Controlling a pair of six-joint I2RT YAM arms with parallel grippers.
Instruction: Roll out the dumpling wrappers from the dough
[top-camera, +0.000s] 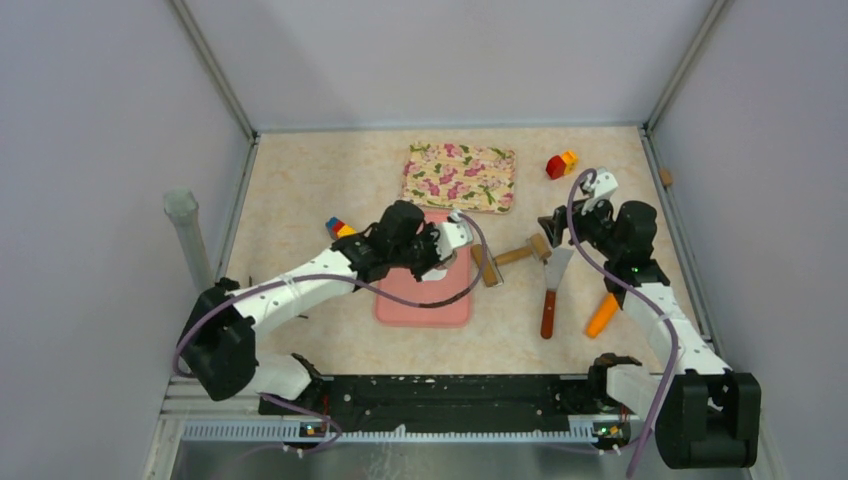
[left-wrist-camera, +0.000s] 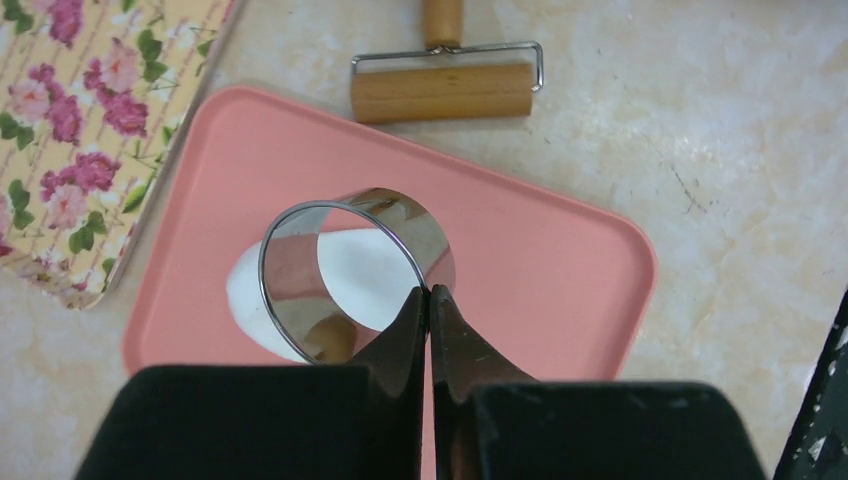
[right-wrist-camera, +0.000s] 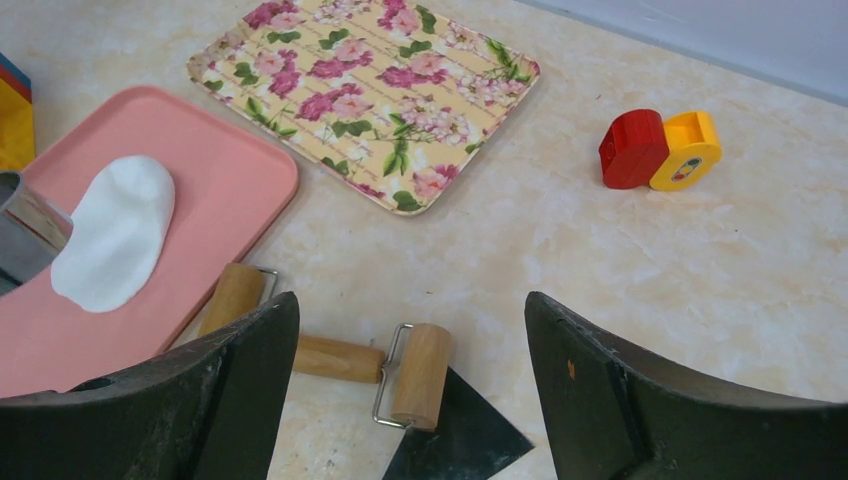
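Observation:
The dough (left-wrist-camera: 245, 290) is a flattened oval white sheet on the pink mat (left-wrist-camera: 540, 250). It also shows in the right wrist view (right-wrist-camera: 115, 230). My left gripper (left-wrist-camera: 430, 292) is shut on the wall of the silver metal ring cutter (left-wrist-camera: 425, 235) and holds it over the dough. I cannot tell whether the ring touches the dough. In the top view the left gripper (top-camera: 447, 243) is over the mat (top-camera: 425, 305). No cut round dumpling wrappers are in view. My right gripper (right-wrist-camera: 410, 300) is open and empty above the wooden rolling pin (right-wrist-camera: 330, 358).
The rolling pin (top-camera: 512, 257) lies just right of the mat, with a scraper (top-camera: 553, 280) beside it. A floral tray (top-camera: 460, 176) sits behind the mat. A red and yellow toy (top-camera: 561, 164), an orange piece (top-camera: 602, 314) and coloured blocks (top-camera: 338, 228) lie around.

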